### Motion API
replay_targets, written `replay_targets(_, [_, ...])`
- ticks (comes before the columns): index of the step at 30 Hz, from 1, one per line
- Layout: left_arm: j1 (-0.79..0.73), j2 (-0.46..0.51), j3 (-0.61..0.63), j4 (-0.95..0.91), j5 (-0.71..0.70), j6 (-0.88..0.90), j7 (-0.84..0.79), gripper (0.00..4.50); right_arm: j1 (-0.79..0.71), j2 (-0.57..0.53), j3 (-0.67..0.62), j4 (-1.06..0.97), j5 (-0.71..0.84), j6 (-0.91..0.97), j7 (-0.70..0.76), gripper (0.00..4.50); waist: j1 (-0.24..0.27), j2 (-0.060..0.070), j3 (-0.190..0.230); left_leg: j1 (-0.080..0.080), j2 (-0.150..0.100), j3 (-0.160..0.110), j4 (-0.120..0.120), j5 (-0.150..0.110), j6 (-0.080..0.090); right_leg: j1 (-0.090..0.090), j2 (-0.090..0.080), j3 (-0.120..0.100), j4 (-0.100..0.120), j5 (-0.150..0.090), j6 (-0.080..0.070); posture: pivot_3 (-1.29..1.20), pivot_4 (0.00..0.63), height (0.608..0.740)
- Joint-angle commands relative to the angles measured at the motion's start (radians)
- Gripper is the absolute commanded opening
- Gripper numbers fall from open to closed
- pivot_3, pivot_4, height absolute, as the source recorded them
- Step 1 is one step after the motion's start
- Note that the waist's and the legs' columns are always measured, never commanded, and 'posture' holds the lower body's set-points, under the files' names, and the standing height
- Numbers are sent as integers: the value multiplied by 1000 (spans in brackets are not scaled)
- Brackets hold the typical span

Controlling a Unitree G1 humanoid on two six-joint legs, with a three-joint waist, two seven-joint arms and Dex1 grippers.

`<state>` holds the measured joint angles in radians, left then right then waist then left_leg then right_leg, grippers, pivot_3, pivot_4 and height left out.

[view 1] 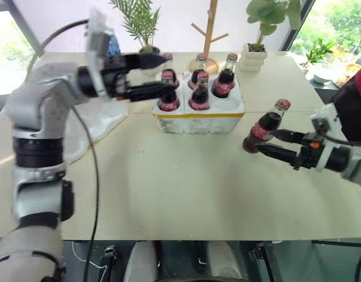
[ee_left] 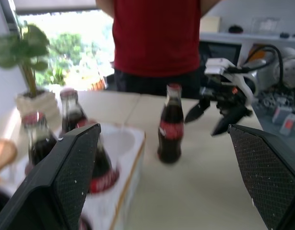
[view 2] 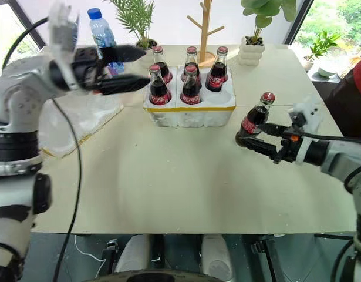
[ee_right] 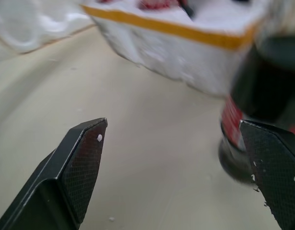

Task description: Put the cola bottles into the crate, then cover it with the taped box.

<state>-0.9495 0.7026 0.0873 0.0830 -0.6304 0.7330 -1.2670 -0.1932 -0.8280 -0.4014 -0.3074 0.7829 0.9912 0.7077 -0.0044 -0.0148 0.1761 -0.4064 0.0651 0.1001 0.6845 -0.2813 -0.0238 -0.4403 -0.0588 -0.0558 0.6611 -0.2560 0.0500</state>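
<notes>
five cola bottles (view 2: 191, 76) sit in the crate (view 2: 192, 110). the last bottle (view 2: 254, 120) waits near the counter's right edge. the open right end effector (view 2: 248, 136) reaches to grab it; the left end effector (view 2: 130, 69) is open too.

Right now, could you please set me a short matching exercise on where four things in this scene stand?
Things:
1. lone cola bottle
2. crate
3. water bottle
4. taped box

Places or states:
a. standing at the far left of the table, behind the left claw
b. lying on the table to the left of the crate
c. standing on the bare table, just ahead of the open right claw
d. holding five cola bottles, with one hole empty

Pairs: 1-c, 2-d, 3-a, 4-b
</notes>
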Motion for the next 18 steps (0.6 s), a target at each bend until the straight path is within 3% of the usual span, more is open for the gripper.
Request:
replay_targets(1, [24,79,8,-18,-25,6,-89,4451,25,77,-13,-18,-76,-48,-150,4500,-1,-1,0,0,0,0,0,0,0,0,0,0,0,0,0,0,150,740])
replay_targets(5, [80,127,11,-54,-36,10,-116,4451,27,147,-22,14,-110,-74,-225,4500,-3,-1,0,0,0,0,0,0,1,0,0,0,0,0,0,0,150,740])
replay_targets(12, [106,113,45,-81,-49,17,-41,4451,-20,170,-37,67,-126,-112,-257,4500,-6,-1,0,0,0,0,0,-4,6,0,0,1,0,0,0,0,150,740])
replay_targets(18, [108,107,48,-86,-62,11,-12,4451,-211,185,24,197,-95,-130,-177,4500,-13,-1,0,1,0,1,0,-4,6,0,1,2,1,0,0,0,150,740])
